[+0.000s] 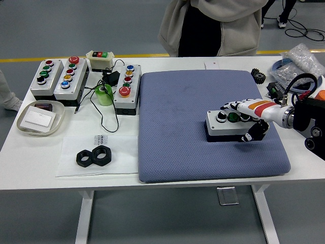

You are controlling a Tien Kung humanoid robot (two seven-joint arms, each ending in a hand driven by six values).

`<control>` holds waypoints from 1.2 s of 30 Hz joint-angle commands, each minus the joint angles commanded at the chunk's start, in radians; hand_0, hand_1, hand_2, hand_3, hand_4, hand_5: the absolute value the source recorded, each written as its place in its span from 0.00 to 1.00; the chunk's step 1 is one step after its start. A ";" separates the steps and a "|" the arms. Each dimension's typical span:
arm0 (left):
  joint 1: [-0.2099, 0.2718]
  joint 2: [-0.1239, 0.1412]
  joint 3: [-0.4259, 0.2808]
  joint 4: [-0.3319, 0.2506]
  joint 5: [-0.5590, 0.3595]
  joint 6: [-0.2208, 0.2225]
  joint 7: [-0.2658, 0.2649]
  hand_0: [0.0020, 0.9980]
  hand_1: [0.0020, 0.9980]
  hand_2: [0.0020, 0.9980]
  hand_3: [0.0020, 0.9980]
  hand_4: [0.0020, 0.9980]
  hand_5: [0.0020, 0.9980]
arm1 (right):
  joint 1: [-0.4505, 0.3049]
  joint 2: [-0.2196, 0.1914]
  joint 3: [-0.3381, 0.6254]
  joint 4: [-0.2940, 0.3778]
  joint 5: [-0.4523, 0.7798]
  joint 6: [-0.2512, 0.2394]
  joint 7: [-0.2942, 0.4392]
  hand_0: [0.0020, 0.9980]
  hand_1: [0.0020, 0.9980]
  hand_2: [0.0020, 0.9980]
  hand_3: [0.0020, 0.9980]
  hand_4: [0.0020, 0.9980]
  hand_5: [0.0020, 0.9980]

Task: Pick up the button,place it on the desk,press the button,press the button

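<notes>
One boxy grey push-button station (229, 125) sits right of centre on the quilted blue mat (177, 127), and we see our right hand (250, 118) with its fingers wrapped around it.

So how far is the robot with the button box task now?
The button box already sits on the blue mat, so pick and place look done. The right hand lies across its right end, fingers over the top by the green button. I cannot tell if any press has happened.
</notes>
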 joint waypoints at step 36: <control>0.000 -0.001 0.004 0.001 -0.003 0.000 0.001 0.74 0.86 0.92 0.84 0.65 1.00 | -0.174 -0.176 0.367 0.312 0.085 -0.016 -0.125 0.95 0.88 0.96 1.00 0.90 0.32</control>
